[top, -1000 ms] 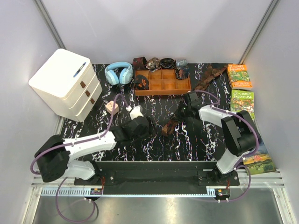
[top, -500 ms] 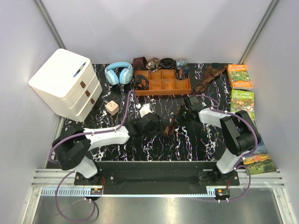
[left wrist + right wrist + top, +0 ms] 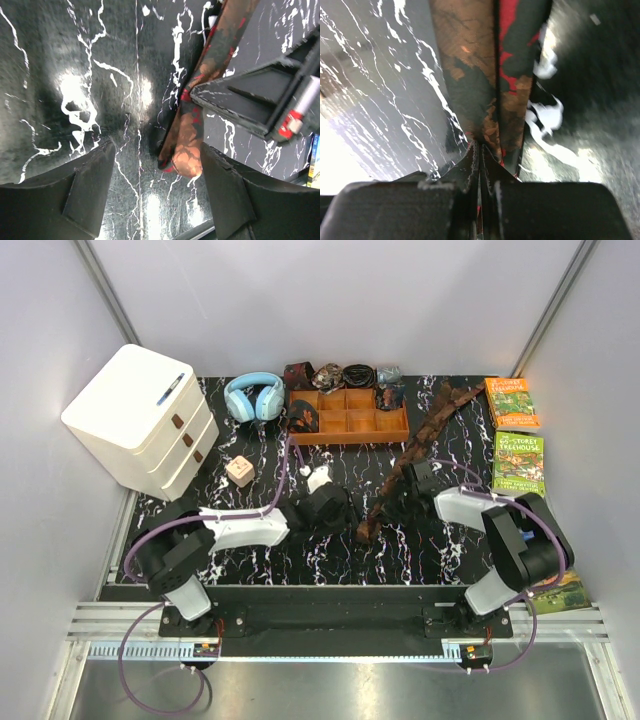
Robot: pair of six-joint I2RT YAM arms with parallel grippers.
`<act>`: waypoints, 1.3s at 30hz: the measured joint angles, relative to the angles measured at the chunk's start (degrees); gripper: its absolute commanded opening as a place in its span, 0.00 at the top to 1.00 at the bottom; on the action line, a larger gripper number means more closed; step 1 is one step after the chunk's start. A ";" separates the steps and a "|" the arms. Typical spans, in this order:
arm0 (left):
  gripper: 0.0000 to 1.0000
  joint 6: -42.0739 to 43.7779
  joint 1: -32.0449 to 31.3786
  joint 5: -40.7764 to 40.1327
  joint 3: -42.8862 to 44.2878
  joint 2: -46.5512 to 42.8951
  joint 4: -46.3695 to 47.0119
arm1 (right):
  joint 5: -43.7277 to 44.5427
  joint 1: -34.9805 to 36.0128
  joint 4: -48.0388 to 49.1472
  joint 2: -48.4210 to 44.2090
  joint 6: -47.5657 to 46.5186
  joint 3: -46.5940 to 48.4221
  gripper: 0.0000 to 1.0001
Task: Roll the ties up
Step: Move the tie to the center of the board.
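A black, white-veined worktop [image 3: 440, 540] is enclosed by pale walls, with a white drawer unit [image 3: 140, 420] at the far left. Rolled bundles [image 3: 327, 375], seemingly finished ties, are seen behind the orange-brown tray [image 3: 348, 438], and one more lies in its left compartment.

The left end effector [image 3: 345, 512] is held open, low over the worktop, just beside the near end of the tie [image 3: 420, 440]. This tie is laid out flat and unrolled, running diagonally from near the centre to the far right. The right end effector [image 3: 400, 498] is closed on it close to the near end. No turn has been made yet, so the rolling of this tie is judged to be entirely ahead.

Compared with a second ago, the tie has been drawn from a crumpled bend into a straight line, the left arm has been swung rightward towards it, and the right end effector has been shut.
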 measured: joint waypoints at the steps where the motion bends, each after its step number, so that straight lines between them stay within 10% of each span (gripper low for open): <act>1: 0.30 -0.28 -0.09 0.28 0.00 0.37 0.09 | -0.04 0.00 0.70 -0.68 0.74 -1.09 1.00; 31: 0.33 -2.43 -6.93 1.95 2.58 5.42 -0.52 | 3.91 0.00 5.57 -13.38 5.97 -14.32 1.00; 39: 0.53 -1.46 -7.26 1.88 4.55 6.64 -1.40 | 3.93 0.00 7.45 -13.99 6.25 -15.67 1.00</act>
